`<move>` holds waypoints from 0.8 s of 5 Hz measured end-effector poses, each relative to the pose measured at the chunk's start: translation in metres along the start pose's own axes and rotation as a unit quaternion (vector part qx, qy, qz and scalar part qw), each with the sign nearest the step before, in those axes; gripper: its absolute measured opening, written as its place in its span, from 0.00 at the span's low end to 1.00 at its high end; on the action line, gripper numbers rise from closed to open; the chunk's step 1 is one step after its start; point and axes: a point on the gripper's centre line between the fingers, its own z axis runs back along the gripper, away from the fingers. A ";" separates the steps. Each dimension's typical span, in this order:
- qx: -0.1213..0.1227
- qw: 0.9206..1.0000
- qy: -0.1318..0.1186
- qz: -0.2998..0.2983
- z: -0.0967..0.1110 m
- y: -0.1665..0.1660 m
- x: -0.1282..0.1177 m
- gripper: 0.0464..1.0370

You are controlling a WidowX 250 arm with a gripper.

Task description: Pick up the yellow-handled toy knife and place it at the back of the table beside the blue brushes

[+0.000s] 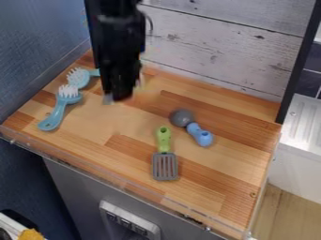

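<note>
The black gripper (119,96) hangs over the back left part of the wooden counter, and whether it holds anything cannot be made out. Just left of it lies a light blue brush (79,77) with white bristles, its handle end partly behind the arm. A second light blue brush (56,112) lies nearer the front left, bristles toward the back. Right of centre rest a grey round-headed utensil (182,117) with a blue handle (200,135) and, in front of it, a slotted grey spatula (165,166) with a green handle.
The wooden counter (216,180) has a clear raised edge along its front. A whitewashed plank wall (219,47) stands behind, a dark blue wall (37,47) at the left. A black upright post (298,61) rises at the back right corner, beside a white ridged surface (305,122).
</note>
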 end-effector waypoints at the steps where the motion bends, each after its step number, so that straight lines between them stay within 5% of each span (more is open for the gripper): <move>1: -0.007 0.995 0.002 0.105 0.018 -0.004 -0.004 0.28; 3: -0.016 0.956 0.007 0.294 0.031 -0.005 -0.013 0.28; 4: -0.020 0.956 0.013 0.294 0.031 -0.004 -0.016 0.28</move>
